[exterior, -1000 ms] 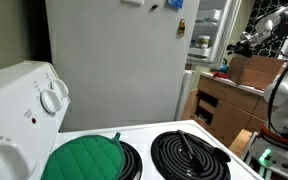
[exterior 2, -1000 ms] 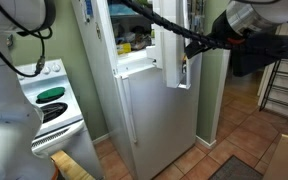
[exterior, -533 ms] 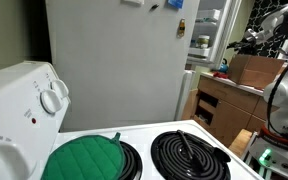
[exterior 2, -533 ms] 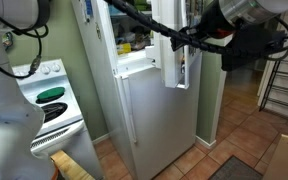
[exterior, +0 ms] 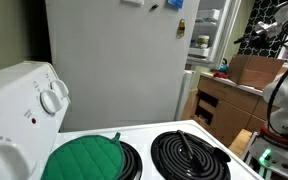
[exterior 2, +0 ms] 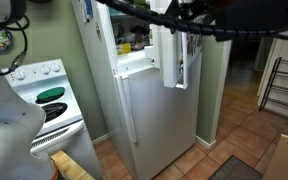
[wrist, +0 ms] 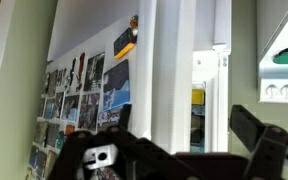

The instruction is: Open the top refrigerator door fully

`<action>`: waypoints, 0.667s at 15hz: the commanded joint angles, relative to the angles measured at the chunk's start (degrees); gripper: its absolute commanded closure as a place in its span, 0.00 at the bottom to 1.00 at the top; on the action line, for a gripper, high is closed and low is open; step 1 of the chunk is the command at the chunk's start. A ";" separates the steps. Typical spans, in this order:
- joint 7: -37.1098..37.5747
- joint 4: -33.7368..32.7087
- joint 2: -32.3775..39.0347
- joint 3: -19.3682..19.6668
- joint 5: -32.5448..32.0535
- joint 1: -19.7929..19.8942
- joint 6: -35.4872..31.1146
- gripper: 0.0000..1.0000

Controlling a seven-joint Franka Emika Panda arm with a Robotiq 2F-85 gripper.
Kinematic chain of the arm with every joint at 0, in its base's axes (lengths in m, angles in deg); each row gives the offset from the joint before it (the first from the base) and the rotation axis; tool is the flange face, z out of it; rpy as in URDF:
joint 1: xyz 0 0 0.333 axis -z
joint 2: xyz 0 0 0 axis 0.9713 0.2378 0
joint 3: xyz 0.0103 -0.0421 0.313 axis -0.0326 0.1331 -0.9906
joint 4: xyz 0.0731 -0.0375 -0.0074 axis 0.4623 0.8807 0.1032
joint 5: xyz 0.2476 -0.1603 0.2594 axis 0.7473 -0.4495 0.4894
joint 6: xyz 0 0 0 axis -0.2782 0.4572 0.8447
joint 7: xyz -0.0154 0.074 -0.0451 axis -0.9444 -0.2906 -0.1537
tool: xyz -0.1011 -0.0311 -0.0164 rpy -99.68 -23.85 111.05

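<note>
Stove (exterior 2: 44, 95) stands well left of the top refrigerator door (exterior 2: 174, 60). The door hangs at the fridge's front, swung out partway with its racks turned inward, above the lower door (exterior 2: 159, 120), which looks shut. The arm (exterior 2: 134, 8) crosses the open compartment toward the door's top; contact there is too dark to read. The gripper (wrist: 169, 152) has its fingers (wrist: 264, 140) spread wide with nothing between them, so it has no hold on the door. Risks, as I judge them: with only a spread tool pushing, a finger may slide off the door edge or snag a rack, and the door may drift back; the arm may also catch a shelf left of the door. Only the wrist view clearly shows the finger spread and the photo-covered outer face of the door. Only an exterior view gives the door's swing.
</note>
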 commanded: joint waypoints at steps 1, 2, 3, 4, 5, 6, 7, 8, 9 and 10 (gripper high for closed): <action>6.64 1.20 -6.62 1.12 -4.27 0.58 2.89 0.00; 8.48 0.57 -7.71 1.75 -4.95 0.68 5.40 0.00; 10.14 0.12 -8.92 2.43 -5.10 0.62 7.82 0.00; 11.47 -0.15 -10.04 3.26 -4.34 0.36 10.70 0.00; 9.13 -0.60 -7.80 3.25 -3.46 -0.61 7.49 0.00; 10.34 -0.72 -9.00 3.86 -3.50 -0.76 9.15 0.00; 11.03 -0.71 -9.86 4.17 -3.54 -0.87 9.73 0.00; 11.36 -0.69 -10.33 4.34 -3.57 -0.93 9.90 0.00; 11.46 -0.66 -10.40 4.36 -3.58 -0.95 9.90 0.00; 11.46 -0.60 -10.29 4.31 -3.58 -0.95 9.91 0.00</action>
